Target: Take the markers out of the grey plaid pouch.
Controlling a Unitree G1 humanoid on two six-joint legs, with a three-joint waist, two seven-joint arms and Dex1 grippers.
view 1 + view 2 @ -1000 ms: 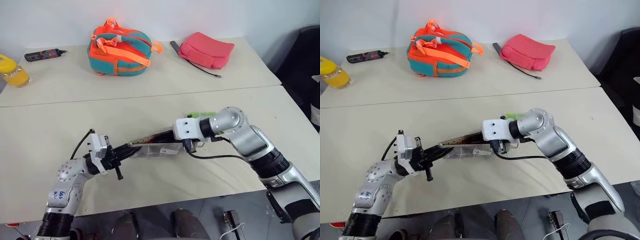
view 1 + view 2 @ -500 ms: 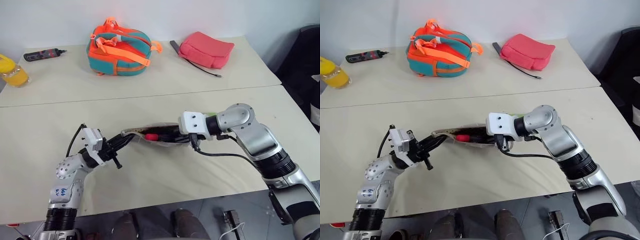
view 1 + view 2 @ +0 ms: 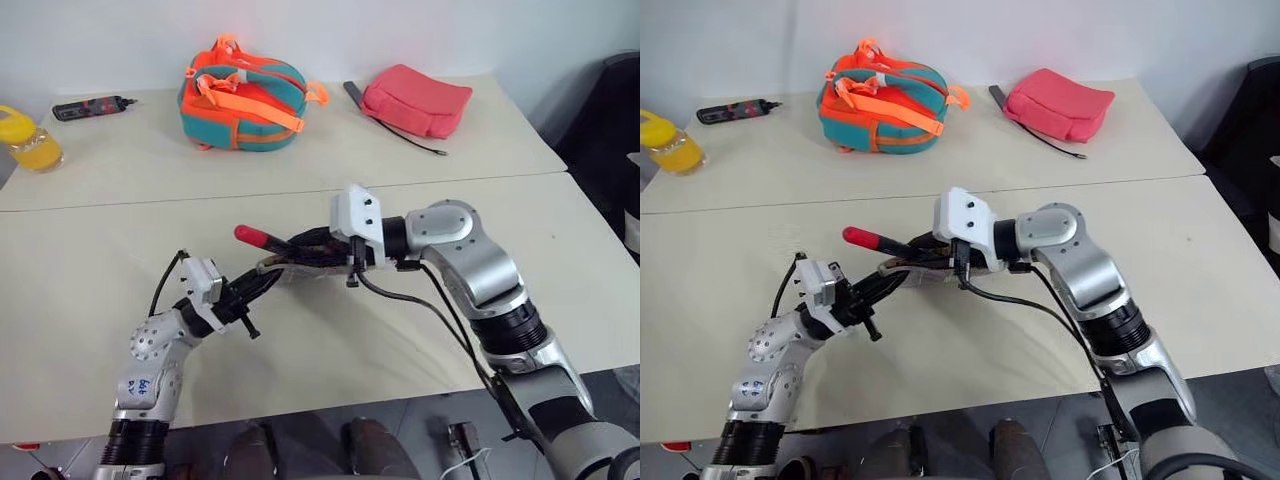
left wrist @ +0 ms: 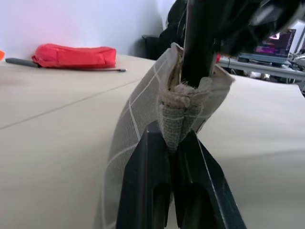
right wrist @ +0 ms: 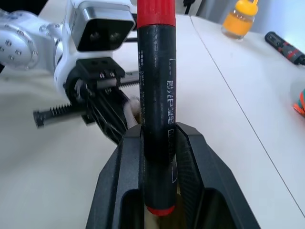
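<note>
extraction is what we are doing: left gripper (image 4: 172, 143) jaws pinching the grey plaid pouch (image 4: 143, 119) firmly, right gripper (image 5: 159, 143) jaws clamping the red-capped marker (image 3: 262, 238), already out of the pouch.

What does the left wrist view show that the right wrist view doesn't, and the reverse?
Left wrist view: the left gripper shut on the frayed end of the grey plaid pouch, with the pink-red pouch far across the table.

Right wrist view: the right gripper shut on a red-capped marker, plus the orange bottle and the black-and-red tool.

Both: the cream table, and the left gripper, which the right wrist view sees from the front.
</note>
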